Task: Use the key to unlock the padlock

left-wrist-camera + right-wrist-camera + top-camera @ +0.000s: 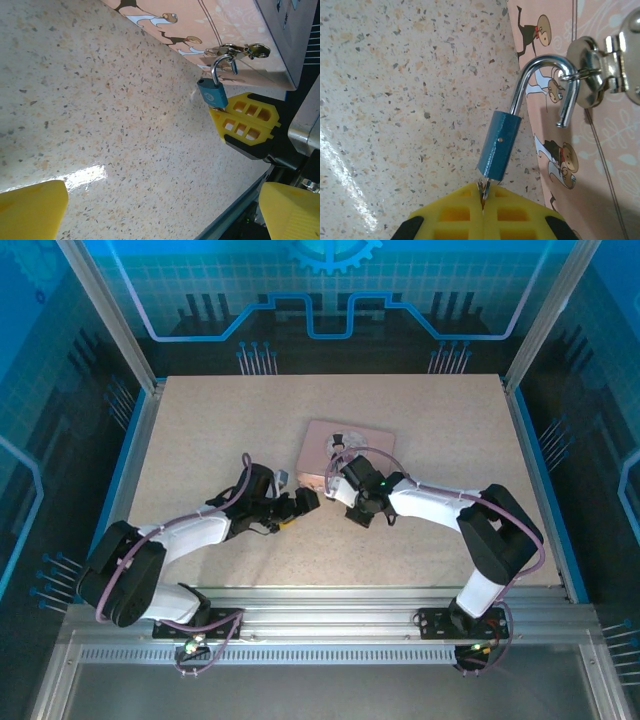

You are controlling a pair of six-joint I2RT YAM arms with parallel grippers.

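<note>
Pinching the key (484,189) between tight-pressed yellow pads, the right gripper (483,202) holds it pushed into the base of the blue padlock (499,145) just ahead of its tips. Beyond, the shackle (540,70) (free end out of the body) hooks through the hasp (592,75) on the pink box (600,165). The left gripper (162,200) hangs spread wide, with the padlock ahead and to its right.

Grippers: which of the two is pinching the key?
The right gripper, shut on the key in the padlock; the left gripper stands wide open, holding nothing.
</note>
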